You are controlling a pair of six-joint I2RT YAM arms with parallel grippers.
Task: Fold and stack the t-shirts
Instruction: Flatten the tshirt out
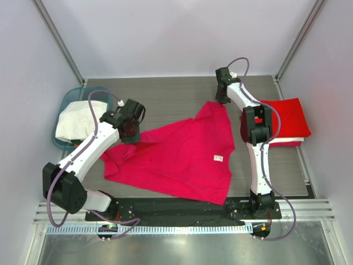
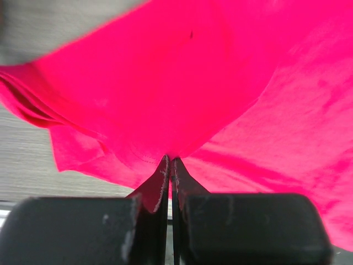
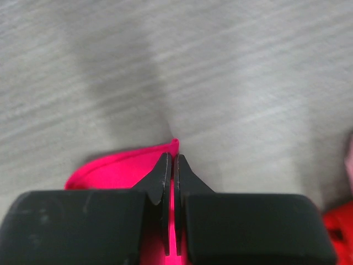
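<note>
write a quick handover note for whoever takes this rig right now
Left pincer: shut on the magenta t-shirt, at its left edge.
Right pincer: shut on the same shirt's far corner.
The shirt lies spread out and unfolded in the middle.
Done: a stack of folded t-shirts, red on top, at the right.
Left: fold and stack the magenta one, then the white t-shirt crumpled in the teal basket, far left.

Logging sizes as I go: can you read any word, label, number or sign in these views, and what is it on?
White tag on the magenta-pink t-shirt: too small and blurred to read.
No other text, brand or number shows in any view.
</note>
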